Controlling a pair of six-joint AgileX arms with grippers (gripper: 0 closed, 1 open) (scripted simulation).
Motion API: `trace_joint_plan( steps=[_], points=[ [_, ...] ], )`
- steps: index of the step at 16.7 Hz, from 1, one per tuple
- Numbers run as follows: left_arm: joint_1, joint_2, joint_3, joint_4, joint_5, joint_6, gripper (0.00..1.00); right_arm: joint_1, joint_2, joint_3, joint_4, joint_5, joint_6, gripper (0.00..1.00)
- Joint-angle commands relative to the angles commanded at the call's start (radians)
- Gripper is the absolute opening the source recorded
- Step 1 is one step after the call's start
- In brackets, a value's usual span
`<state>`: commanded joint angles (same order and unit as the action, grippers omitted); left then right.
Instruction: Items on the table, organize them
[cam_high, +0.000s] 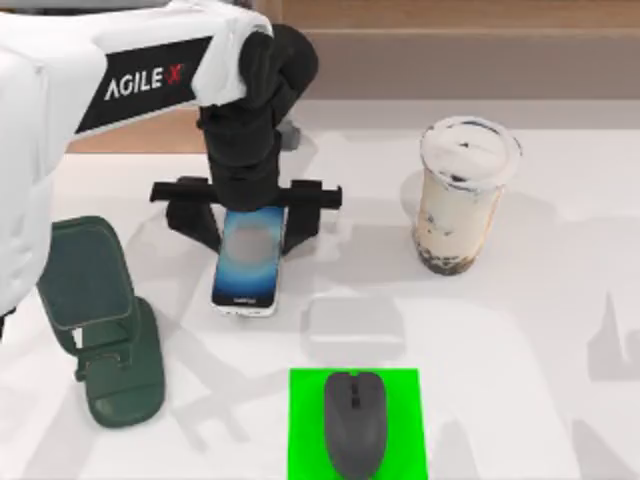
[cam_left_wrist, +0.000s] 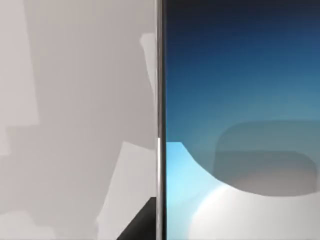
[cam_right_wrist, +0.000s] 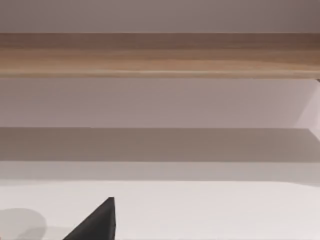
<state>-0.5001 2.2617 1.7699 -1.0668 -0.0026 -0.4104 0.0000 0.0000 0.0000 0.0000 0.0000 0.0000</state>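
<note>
Left pincer (cam_high: 252, 222) sits closed, fingers either side of the smartphone's (cam_high: 248, 262) far end, clamped on it. Phone lies flat mid-surface (cam_high: 540, 330), open white room around it. Mouse (cam_high: 354, 421) is on the green rectangle (cam_high: 305, 425) at the near edge, milk-tea cup (cam_high: 460, 195) upright to the right, dark green stand (cam_high: 105, 320) left. Wooden wall strip behind.

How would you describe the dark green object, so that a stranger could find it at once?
Start on the white table and go to its left side, left of the smartphone. There stands the dark green stand, a tilted plate on a rounded base. No other item is green and upright except the flat bright green mat.
</note>
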Motion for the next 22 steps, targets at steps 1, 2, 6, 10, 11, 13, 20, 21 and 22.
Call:
trace_joint_plan(
  steps=[1,2,6,10,11,13,20,21,22],
  points=[
    [0.000,-0.003,0.004,-0.005,0.000,0.000,0.00,0.000,0.000,0.000,0.000,0.000,0.000,1.00],
    [0.000,-0.003,0.004,-0.005,0.000,0.000,0.00,0.000,0.000,0.000,0.000,0.000,0.000,1.00],
    [-0.005,-0.008,-0.002,0.000,-0.007,-0.003,0.00,0.000,0.000,0.000,0.000,0.000,0.000,1.00],
    [-0.073,-0.134,-0.079,0.025,-0.098,-0.061,0.00,0.000,0.000,0.000,0.000,0.000,0.000,1.00],
    [-0.099,-0.183,-0.112,0.035,-0.135,-0.084,0.00,0.000,0.000,0.000,0.000,0.000,0.000,1.00],
    [-0.159,-0.295,-0.191,0.058,-0.220,-0.137,0.00,0.000,0.000,0.000,0.000,0.000,0.000,1.00],
    [-0.387,-0.764,-0.568,0.149,-0.595,-0.367,0.00,0.000,0.000,0.000,0.000,0.000,0.000,1.00],
    [-0.415,-0.831,-0.627,0.161,-0.651,-0.401,0.00,0.000,0.000,0.000,0.000,0.000,0.000,1.00],
    [-0.442,-0.896,-0.687,0.172,-0.706,-0.434,0.00,0.000,0.000,0.000,0.000,0.000,0.000,1.00]
  ],
)
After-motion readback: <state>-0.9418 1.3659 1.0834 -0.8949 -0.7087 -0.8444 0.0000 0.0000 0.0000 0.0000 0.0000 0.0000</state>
